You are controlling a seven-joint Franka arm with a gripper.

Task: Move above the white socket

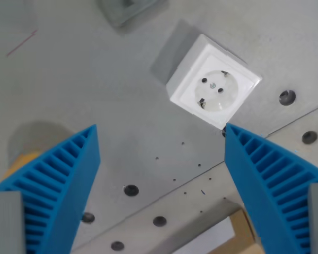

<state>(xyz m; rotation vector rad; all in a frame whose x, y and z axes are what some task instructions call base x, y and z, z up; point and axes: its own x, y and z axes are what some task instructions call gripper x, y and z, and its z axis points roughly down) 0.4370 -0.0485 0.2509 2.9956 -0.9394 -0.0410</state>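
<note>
A white square socket (213,88) with a round recessed face and two pin holes sits on the grey metal table, in the upper right of the wrist view. My gripper (160,129) hangs above the table with its two blue ribbed fingers (63,180) spread wide and nothing between them. The socket lies beyond the fingertips, nearer to the finger at the wrist view's right, whose tip almost meets the socket's lower corner in the picture.
A grey box-like object (128,9) shows partly at the top edge. The metal plate (95,79) has several bolt holes and a seam running diagonally at lower right. A brown-edged white sheet (222,238) lies at the bottom. A yellowish object (22,159) peeks behind the left finger.
</note>
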